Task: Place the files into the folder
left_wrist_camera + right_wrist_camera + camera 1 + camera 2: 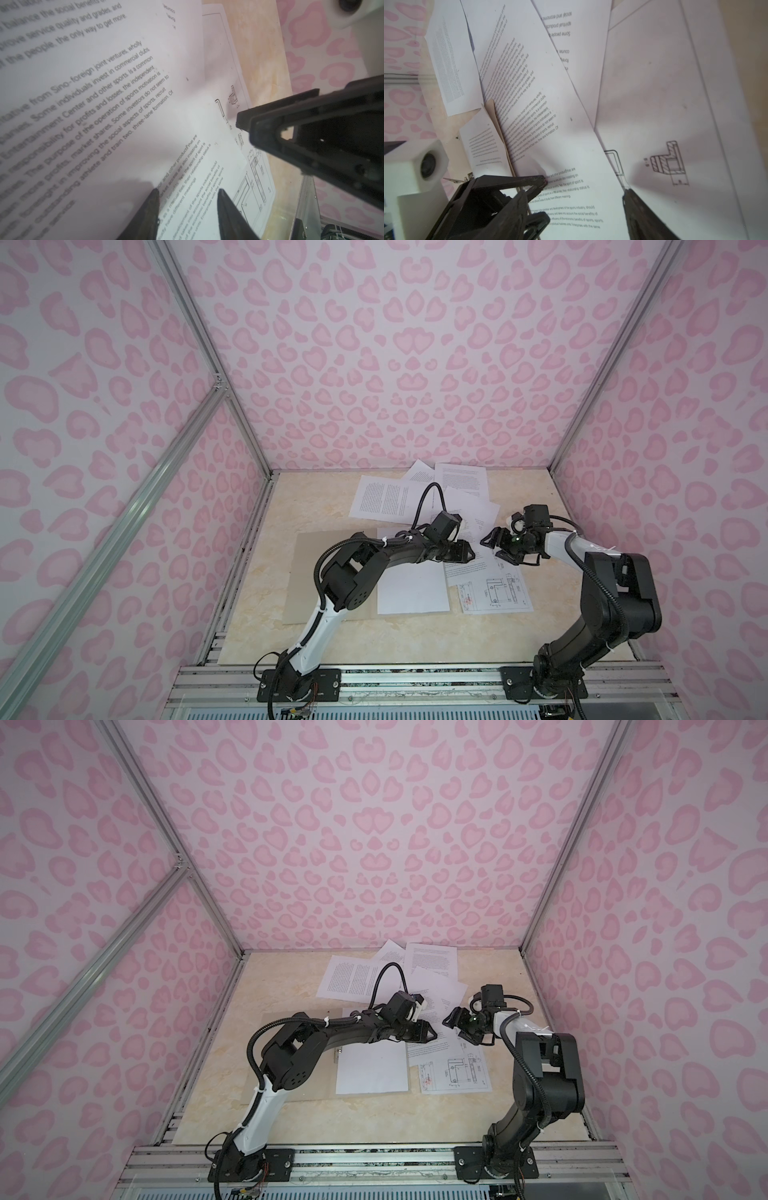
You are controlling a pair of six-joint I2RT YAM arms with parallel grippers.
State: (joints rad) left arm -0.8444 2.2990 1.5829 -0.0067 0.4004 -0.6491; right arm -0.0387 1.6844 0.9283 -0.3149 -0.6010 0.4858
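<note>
Files (382,497) lie strewn over the cream marbled tabletop (262,614) between pink-spotted walls (374,364) in both top views, one on the folder (305,556); right gripper (490,549) fingers spread. Left wrist view: left gripper (188,190) fingers spread over text sheets (93,104). Right wrist view: drawing sheet (668,162) lies beside them.

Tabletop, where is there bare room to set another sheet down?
Bare: the front strip of tabletop between the folder, drawing sheet and front rail; also the far-left corner beside the text sheets. Crowded: the middle, under the left tool and right tool.
</note>
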